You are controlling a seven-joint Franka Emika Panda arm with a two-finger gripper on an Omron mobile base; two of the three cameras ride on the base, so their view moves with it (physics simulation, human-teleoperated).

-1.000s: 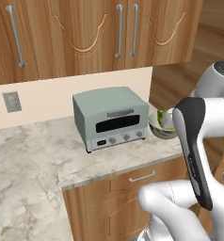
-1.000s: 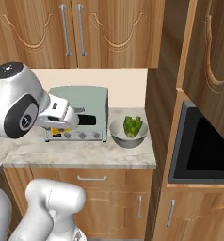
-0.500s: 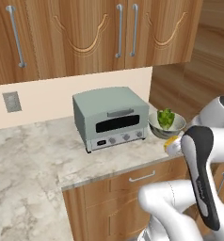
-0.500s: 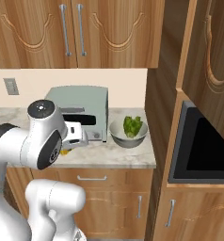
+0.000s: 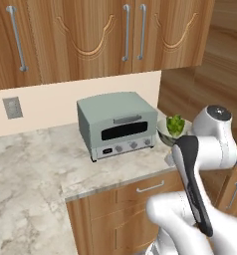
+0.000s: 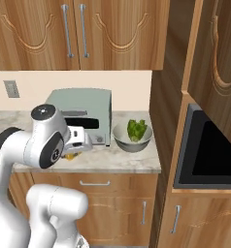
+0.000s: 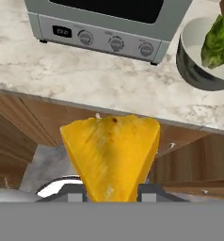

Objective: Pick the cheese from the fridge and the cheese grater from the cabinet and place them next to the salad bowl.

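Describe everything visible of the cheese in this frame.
The cheese is a yellow-orange wedge with a slightly mottled, matte surface. In the hand view its broad end points up and away, its narrow end sits low between the pincer fingertips, which are shut on it. It hangs off the counter, over the front edge. In the right base view a sliver of yellow peeks out beside the arm.

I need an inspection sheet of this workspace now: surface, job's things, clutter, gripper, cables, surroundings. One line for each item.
Surface: marble counter, bare in front of the toaster oven.
Job's things: cheese held in the gripper above the counter's front edge; salad bowl stands right of the toaster oven, with green leaves inside.
Clutter: nothing seen.
Gripper: shut on the cheese, not yet over the counter.
Cables: nothing seen.
Surroundings: wooden wall cabinets above, wall outlet, drawers below, dark microwave at the right.
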